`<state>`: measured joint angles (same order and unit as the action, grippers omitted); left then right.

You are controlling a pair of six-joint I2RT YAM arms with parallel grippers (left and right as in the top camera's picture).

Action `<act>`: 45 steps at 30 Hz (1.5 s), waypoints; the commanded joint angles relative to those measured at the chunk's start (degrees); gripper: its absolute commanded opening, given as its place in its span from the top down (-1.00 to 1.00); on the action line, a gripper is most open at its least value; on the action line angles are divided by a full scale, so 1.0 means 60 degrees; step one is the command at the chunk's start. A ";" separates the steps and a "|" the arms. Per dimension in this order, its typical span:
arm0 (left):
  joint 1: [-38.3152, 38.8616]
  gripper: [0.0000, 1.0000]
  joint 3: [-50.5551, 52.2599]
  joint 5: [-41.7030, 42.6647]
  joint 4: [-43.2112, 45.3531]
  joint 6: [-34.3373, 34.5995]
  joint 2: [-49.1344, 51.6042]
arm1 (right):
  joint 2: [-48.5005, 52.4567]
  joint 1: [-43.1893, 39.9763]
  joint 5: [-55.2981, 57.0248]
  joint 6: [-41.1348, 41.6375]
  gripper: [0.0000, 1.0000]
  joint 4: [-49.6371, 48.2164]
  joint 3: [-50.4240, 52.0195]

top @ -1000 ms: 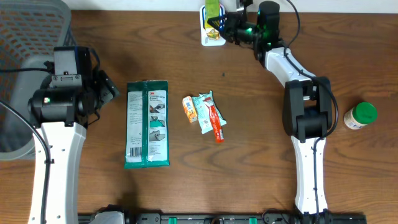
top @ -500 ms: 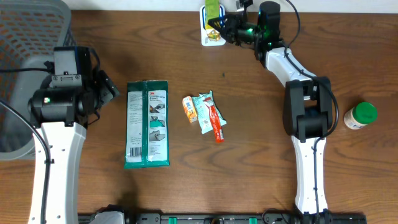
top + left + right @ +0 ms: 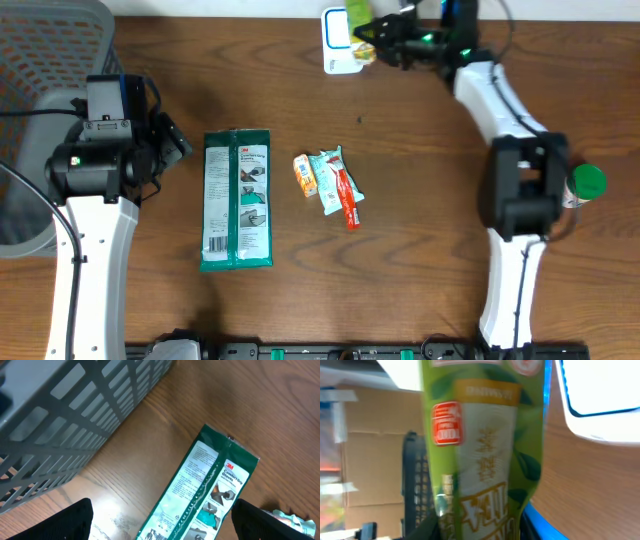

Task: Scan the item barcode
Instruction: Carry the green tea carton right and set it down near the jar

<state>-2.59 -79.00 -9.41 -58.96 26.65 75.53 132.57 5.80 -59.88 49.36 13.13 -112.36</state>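
Left of the table's middle, a long green 3M pack (image 3: 237, 200) rests flat, with three small sachets (image 3: 328, 183) clustered just beside it on the right. Our left gripper (image 3: 173, 140) hangs near the pack's far left corner, its jaws spread wide and holding nothing, the grey basket (image 3: 50, 40) beyond it. A green-lidded jar (image 3: 583, 184) sits at the right. At the far edge our right gripper (image 3: 374, 30) is clamped on the green packet (image 3: 480, 460), held just beside the white scanner (image 3: 336, 48).
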 commanded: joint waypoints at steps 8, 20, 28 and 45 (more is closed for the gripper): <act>-0.0040 -0.78 -0.0069 -0.0120 -0.0029 -0.0117 -0.0051 | -0.4149 -0.0561 0.5679 -0.6947 0.21 0.8072 -0.0219; -0.0040 -0.78 -0.0069 -0.0120 -0.0029 -0.0117 -0.0051 | -0.4342 -0.0586 1.1238 -0.7282 0.12 1.0775 0.1883; -0.0040 -0.78 -0.0069 -0.0120 -0.0029 -0.0117 -0.0051 | -0.4342 -0.0433 0.8269 -0.9078 -0.13 0.9981 0.3457; -0.0040 -0.78 -0.0069 -0.0120 -0.0029 -0.0117 -0.0051 | -0.4342 0.1530 1.0732 -1.0812 -0.88 0.6295 0.6590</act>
<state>-2.59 -79.00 -9.39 -58.92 26.68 75.53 106.48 14.39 -3.68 -14.22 53.08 -76.23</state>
